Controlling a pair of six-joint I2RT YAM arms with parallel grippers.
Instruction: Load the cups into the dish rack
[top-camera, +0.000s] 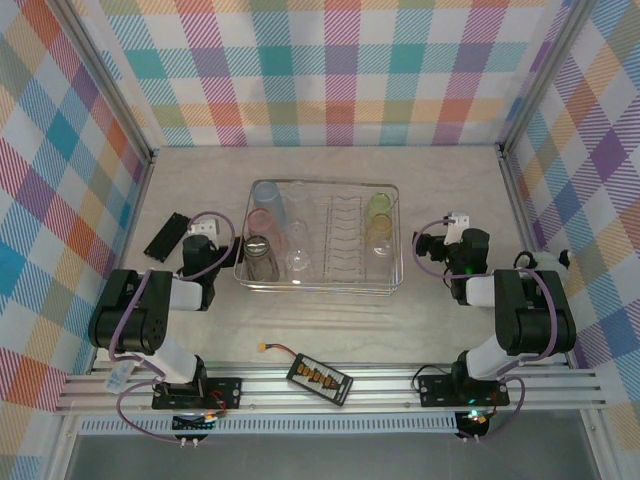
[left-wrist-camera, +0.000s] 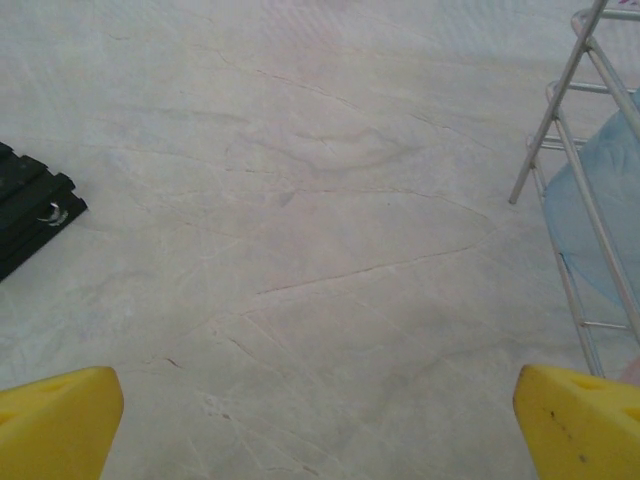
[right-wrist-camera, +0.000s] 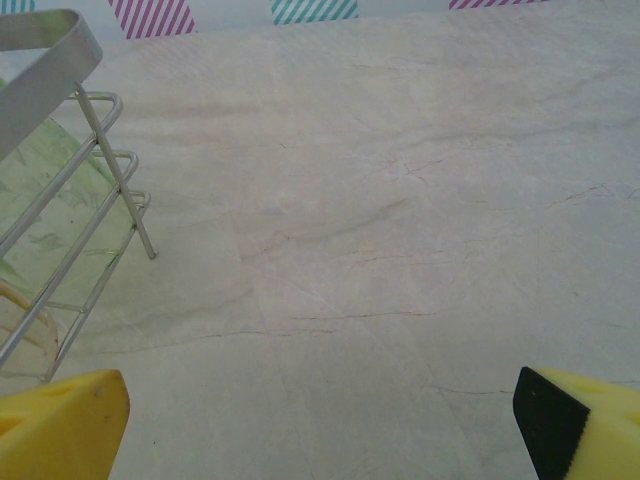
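One black battery pack (top-camera: 166, 235) lies at the far left of the overhead view, on the table beside the left arm. The left wrist camera catches its ribbed corner at the frame's left edge. The left gripper (left-wrist-camera: 318, 425) hangs low over bare table between that pack and the dish rack (top-camera: 320, 287), its yellow fingers (left-wrist-camera: 55, 425) spread wide with nothing between them. Close up, the rack's wire corner rises at the right, with the blue cup (top-camera: 268, 197) pale behind the wires.

From above, the rack sits mid-table with the cups in it. The blue cup, pink cup (top-camera: 262, 225) and grey cup (top-camera: 259, 256) form a column at its left end, with the clear cups (top-camera: 298, 240) just beside them. Then come the plate slots, then the yellowish cups (top-camera: 379, 215) at its right end.

The right gripper (right-wrist-camera: 320, 430) is just right of the rack, its fingers (right-wrist-camera: 60, 425) equally wide apart and holding nothing. Its camera shows the rack's rim and a greenish-yellow cup through the wires at left.

A small connector board (top-camera: 319, 379) with a red-wired plug lies near the front rail (top-camera: 400, 385). The tabletop (top-camera: 400, 330) is pale, marbled and finely veined. Pastel plaid walls (top-camera: 330, 70) close it in on three sides.
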